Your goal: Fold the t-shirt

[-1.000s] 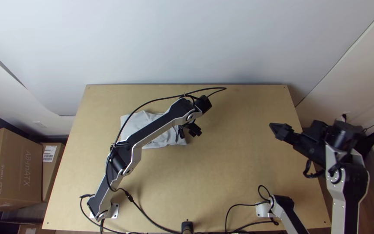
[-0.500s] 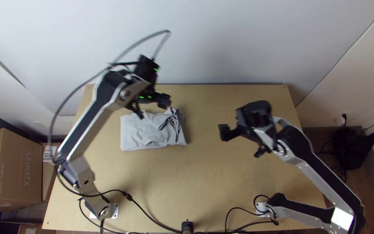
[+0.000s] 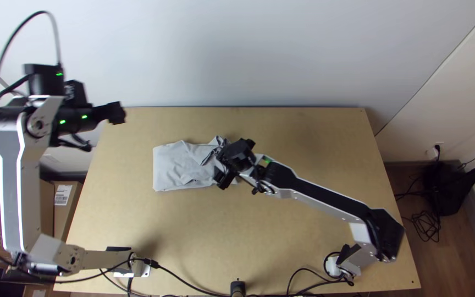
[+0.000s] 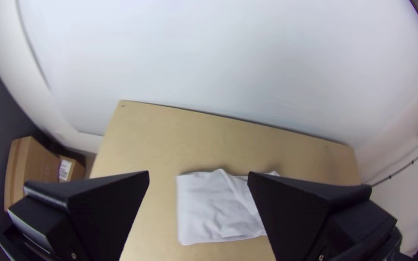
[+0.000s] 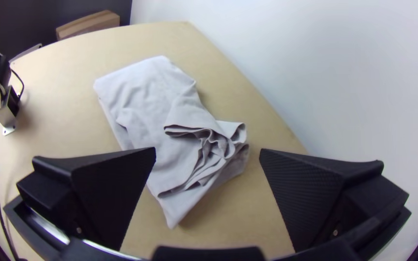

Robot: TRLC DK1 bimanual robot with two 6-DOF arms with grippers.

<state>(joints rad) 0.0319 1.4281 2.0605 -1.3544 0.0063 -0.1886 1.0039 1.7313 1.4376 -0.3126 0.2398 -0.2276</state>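
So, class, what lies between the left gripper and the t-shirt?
In the top view, only bare wood of the table lies between the left gripper and the t-shirt.

The shirt (image 5: 146, 101) is soft matt cloth, wrinkled. The counter (image 3: 281, 231) is smooth pale wood. Ribbed matt black pads (image 5: 310, 198) look like plastic.

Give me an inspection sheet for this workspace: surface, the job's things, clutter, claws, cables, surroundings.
Surface: light wooden table.
Job's things: light grey cloth t-shirt, folded into a rough rectangle, ruffled and bunched at one end.
Clutter: brown cardboard boxes beside the table.
Left claw: open, near the table's far left corner in the top view.
Right claw: open, at the bunched end.
Cables: black cable along the near edge.
Surroundings: white wall behind.
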